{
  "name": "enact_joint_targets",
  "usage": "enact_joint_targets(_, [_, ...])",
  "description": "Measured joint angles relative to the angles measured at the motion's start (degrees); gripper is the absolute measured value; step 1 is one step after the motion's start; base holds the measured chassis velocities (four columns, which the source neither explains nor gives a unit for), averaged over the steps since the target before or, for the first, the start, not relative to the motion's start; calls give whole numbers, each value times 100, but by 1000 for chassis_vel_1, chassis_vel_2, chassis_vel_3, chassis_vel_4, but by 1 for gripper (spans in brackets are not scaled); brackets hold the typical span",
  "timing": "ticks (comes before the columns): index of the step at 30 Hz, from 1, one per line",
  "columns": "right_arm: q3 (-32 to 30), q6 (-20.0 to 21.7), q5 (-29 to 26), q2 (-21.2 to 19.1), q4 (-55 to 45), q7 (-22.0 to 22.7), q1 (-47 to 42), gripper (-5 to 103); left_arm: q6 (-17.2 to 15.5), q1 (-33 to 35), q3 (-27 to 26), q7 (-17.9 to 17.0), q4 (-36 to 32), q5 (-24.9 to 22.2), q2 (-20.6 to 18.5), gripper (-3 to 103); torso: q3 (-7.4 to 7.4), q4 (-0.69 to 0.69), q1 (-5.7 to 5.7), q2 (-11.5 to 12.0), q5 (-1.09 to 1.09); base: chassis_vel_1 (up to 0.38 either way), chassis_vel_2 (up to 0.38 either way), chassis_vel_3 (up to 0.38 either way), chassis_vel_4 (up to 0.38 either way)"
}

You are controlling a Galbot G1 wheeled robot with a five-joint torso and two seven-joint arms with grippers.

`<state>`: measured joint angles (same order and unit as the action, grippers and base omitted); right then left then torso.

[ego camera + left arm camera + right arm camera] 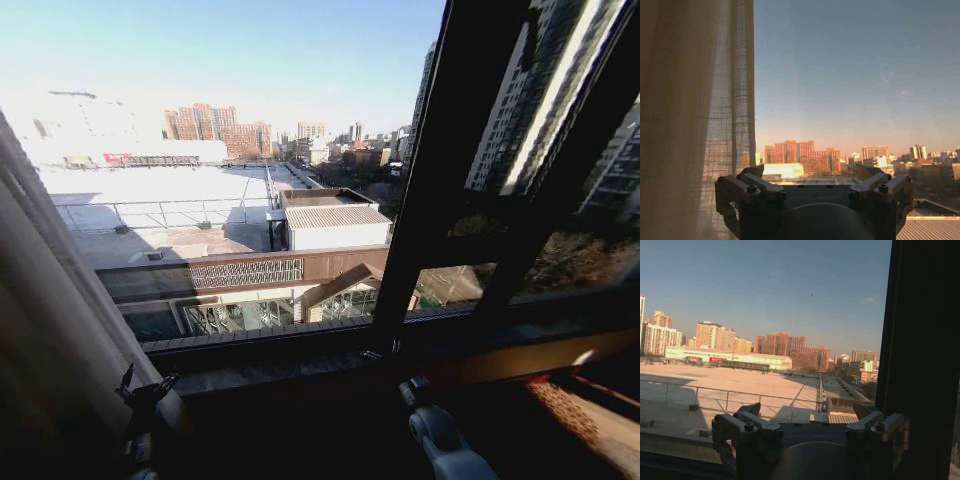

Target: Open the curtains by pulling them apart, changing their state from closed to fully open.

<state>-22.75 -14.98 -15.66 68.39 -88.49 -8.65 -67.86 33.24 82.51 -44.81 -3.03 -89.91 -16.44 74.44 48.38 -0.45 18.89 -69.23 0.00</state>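
Window (250, 200), 1 curtain (50, 300), 2 open pincers.

The curtains (695, 115) are sheer cream with a fine woven grid (pleated vertically) beside the dark window frame (440, 170).

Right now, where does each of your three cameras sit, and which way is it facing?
Head view: on the head, looking down through the window; the sheer cream pleated curtain at left, both arms low.
Left wrist view: behind the open left end effector, facing curtain and skyline.
Right wrist view: behind the open right end effector, facing the rooftop and skyline.
Shared: red-brick towers.
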Motion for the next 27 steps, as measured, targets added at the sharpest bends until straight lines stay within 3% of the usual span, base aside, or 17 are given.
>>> enact_joint_targets(10, [0, 0, 0, 0, 0, 0, 0, 100, -4, -1, 1, 0, 0, -1, 0, 100, 0, -1, 1, 0, 0, -223, -224, 227, 207])
enact_joint_targets(27, [0, 0, 0, 0, 0, 0, 0, 100, -7, -2, 2, 1, 1, -1, 0, 100, 0, -1, -1, 0, -2, -347, -340, 343, 351])
